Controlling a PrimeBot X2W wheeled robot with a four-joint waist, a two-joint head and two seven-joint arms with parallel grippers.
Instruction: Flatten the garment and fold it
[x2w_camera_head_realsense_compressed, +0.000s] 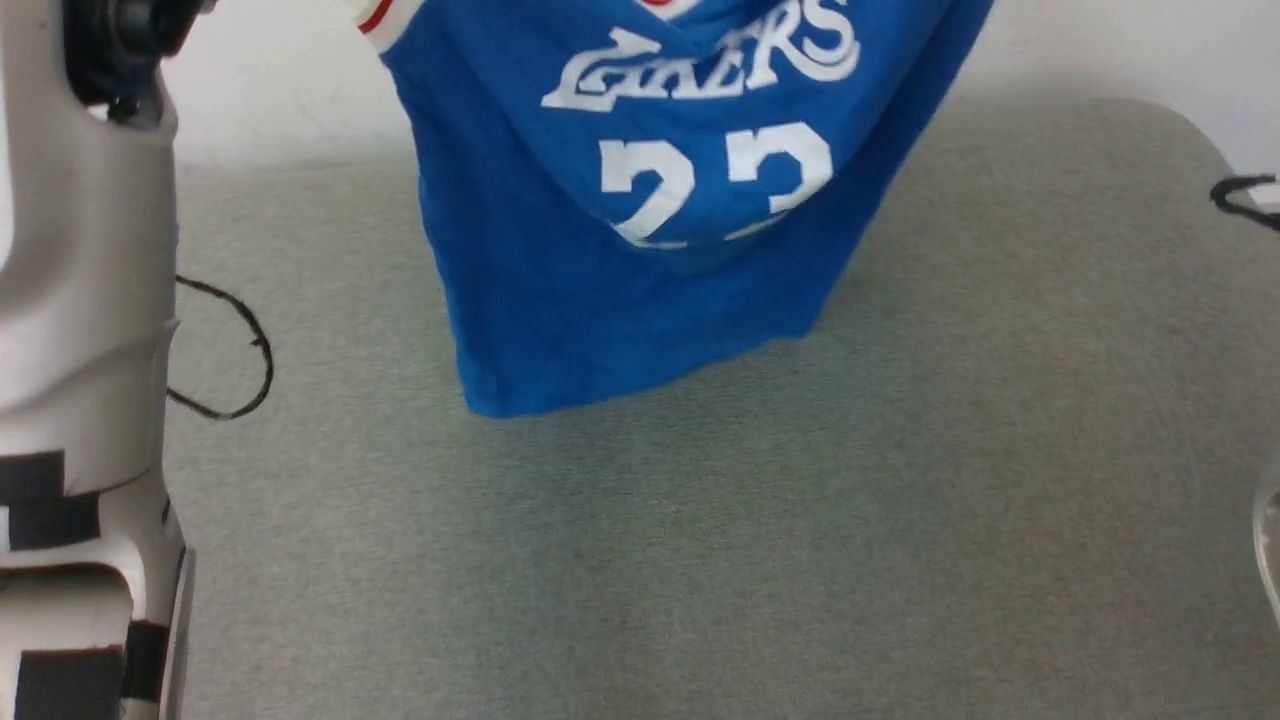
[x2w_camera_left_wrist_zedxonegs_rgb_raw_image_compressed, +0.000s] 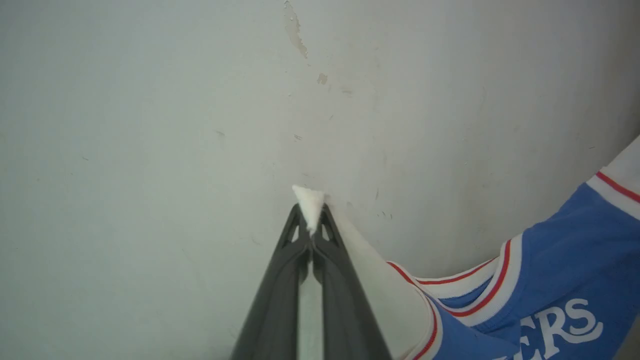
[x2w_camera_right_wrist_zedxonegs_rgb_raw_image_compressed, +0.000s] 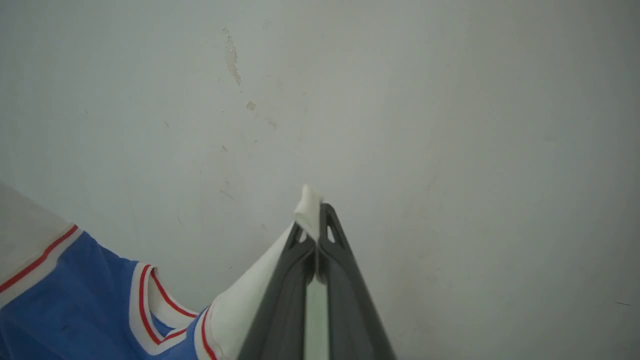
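Hanging over the far middle of the grey counter, the garment is held by the left gripper and the right gripper, each clamped on a white sleeve tip, and is best lowered hem first, level and taut, so creases are avoided.

The right gripper is pointing up from the bottom edge. Its two dark fingers are pressing together on a white sleeve corner of the garment, and a tuft of white cloth is sticking out past the tips. The blue body and red-striped white collar are hanging at lower left. A pale wall bearing chipped paint marks is showing behind.
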